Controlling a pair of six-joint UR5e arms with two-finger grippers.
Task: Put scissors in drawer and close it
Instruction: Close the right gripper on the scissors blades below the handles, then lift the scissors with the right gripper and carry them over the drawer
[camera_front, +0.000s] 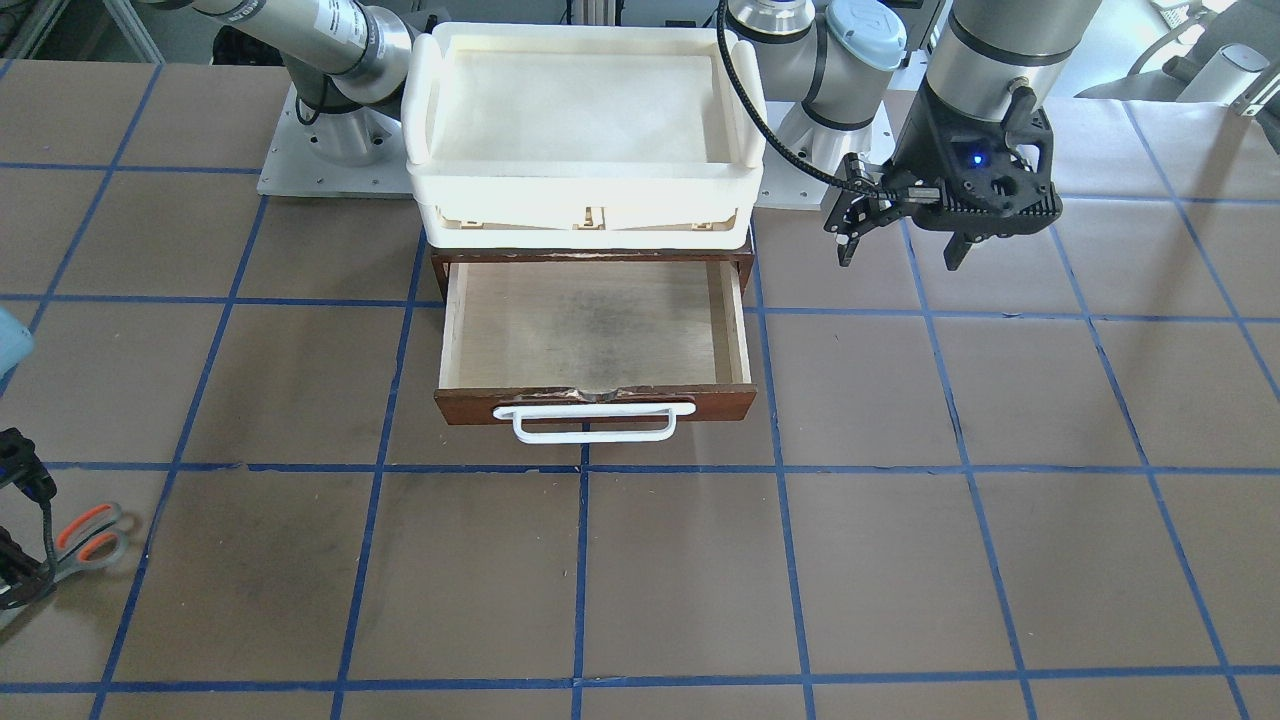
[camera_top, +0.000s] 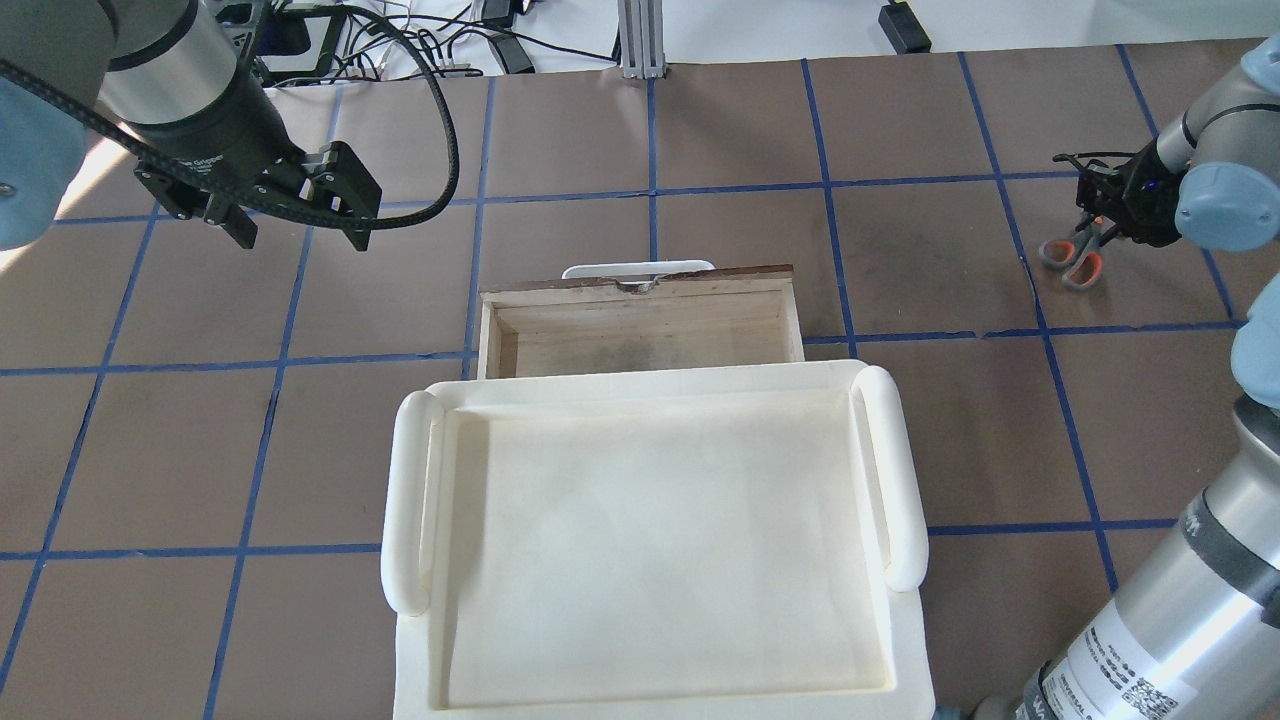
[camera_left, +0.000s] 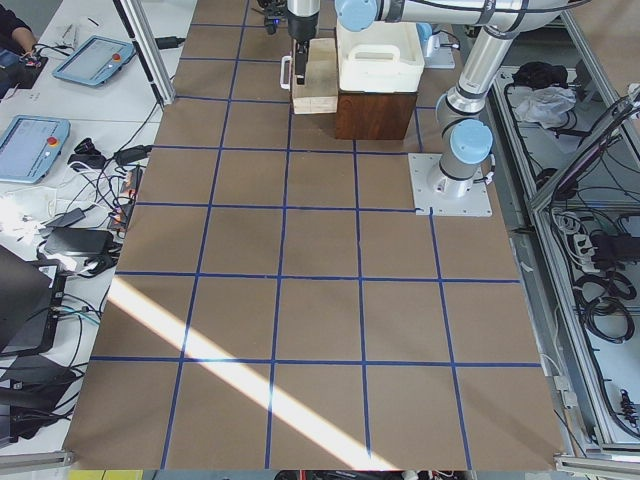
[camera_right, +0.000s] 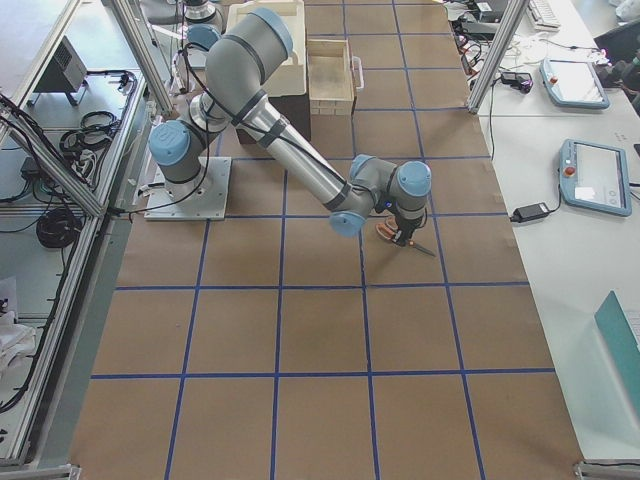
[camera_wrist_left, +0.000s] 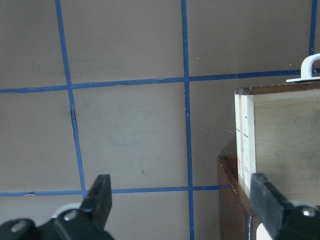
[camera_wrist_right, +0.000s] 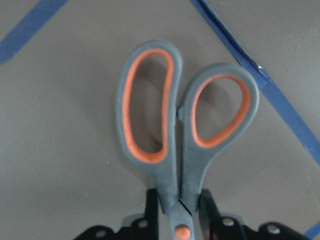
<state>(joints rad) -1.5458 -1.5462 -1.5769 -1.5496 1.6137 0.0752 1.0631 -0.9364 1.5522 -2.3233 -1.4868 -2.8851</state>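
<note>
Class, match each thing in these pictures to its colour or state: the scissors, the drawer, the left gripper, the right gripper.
Things:
1. scissors
2. drawer
3. left gripper
4. right gripper

Colour or state:
A. open, hovering to one side of the drawer
B. pulled out, nothing inside
C. shut on the scissors just below the handle loops
D. grey loops lined in orange

Pairs: 1-D, 2-B, 3-A, 4-C
</note>
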